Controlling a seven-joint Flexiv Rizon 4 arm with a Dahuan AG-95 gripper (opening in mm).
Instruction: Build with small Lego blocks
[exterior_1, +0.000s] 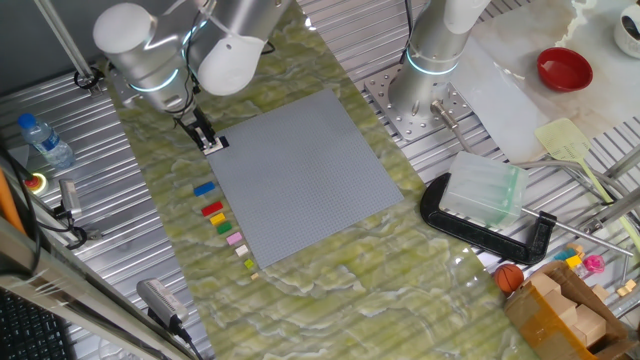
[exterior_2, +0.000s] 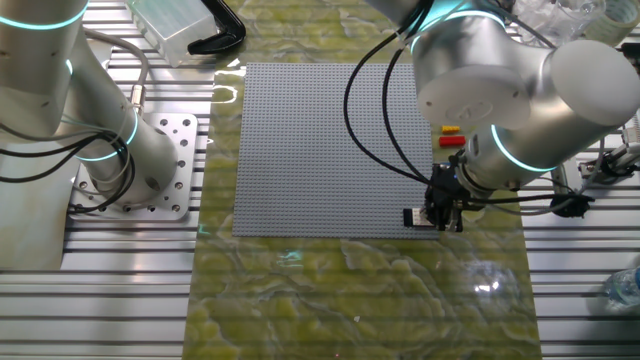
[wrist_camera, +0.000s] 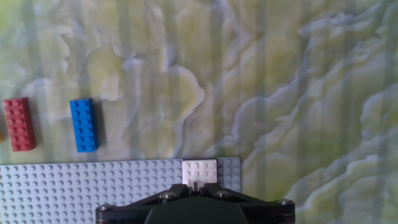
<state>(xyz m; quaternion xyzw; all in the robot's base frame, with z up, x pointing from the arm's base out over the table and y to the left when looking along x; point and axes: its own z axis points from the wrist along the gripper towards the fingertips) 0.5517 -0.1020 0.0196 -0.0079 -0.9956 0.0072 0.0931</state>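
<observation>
green marbled mat (wrist_camera: 261, 74); no writing legible.

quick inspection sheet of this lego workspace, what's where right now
surface: green marbled mat on a slatted metal table, grey baseplate lying on it
job's things: white block on the baseplate's corner; blue block and red block on the mat beside the plate, more coloured blocks in the same row
clutter: black clamp, red bowl, water bottle
pincer: low over the white block; shut
cables: black cables looping over the baseplate
surroundings: second arm base bolted nearby
</observation>
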